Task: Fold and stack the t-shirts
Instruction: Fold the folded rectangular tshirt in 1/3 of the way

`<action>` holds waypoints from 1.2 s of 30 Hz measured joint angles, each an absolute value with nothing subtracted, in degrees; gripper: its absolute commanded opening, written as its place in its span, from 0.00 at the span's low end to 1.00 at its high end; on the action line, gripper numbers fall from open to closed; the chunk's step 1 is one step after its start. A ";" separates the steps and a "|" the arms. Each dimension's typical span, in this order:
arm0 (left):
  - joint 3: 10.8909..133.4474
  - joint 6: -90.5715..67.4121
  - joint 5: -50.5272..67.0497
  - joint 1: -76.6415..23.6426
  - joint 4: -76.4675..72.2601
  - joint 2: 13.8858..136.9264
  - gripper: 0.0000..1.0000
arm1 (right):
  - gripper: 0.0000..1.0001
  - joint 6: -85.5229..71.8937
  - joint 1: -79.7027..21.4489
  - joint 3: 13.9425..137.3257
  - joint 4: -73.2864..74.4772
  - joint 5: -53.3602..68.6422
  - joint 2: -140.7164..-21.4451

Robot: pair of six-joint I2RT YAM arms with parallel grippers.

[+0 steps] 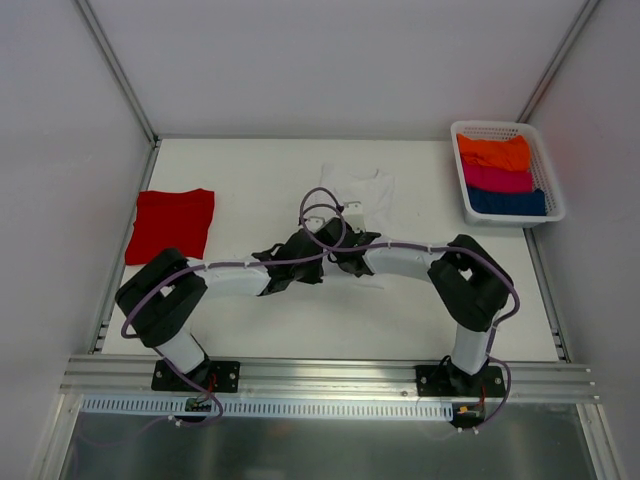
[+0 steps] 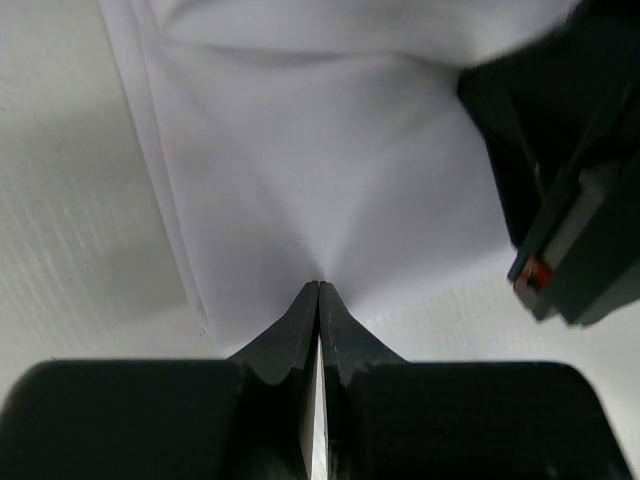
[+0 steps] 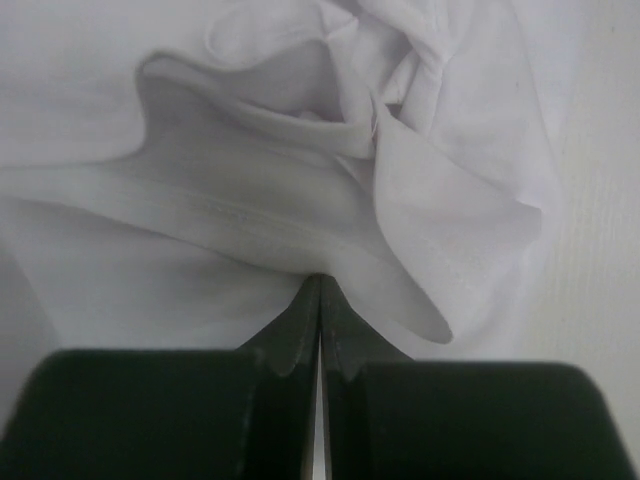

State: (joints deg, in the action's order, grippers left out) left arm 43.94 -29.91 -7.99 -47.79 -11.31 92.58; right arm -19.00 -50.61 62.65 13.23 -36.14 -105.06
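The right tool (image 3: 320, 288) has its two dark fingers pressed together with no gap, their tips meeting on a hemmed fold of the white t-shirt (image 3: 180, 210). The cloth lies bunched beyond the tips, with a stitched hem crossing from the left and loose rumpled folds above and to the right. A strip of pale desk (image 3: 608, 300) shows along the right edge.

Bright, even overhead light nearly washes out the tabletop (image 1: 300, 330), and shadows are faint. Ahead of the left gripper (image 2: 318, 290) the white t-shirt (image 2: 330, 170) looks grey and soft-focused. Ahead of the right gripper (image 3: 320, 282) its folds cast gentle shadows.
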 measured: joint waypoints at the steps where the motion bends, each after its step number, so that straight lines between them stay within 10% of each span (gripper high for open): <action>1: 43.53 -30.02 -7.97 -48.03 -11.38 92.58 0.00 | 0.01 -18.76 -50.33 63.42 13.02 -36.10 -105.43; 36: 31.68 -33.63 -8.03 -48.71 -13.82 83.94 0.00 | 0.00 -4.03 -32.53 93.89 15.18 -36.73 -116.84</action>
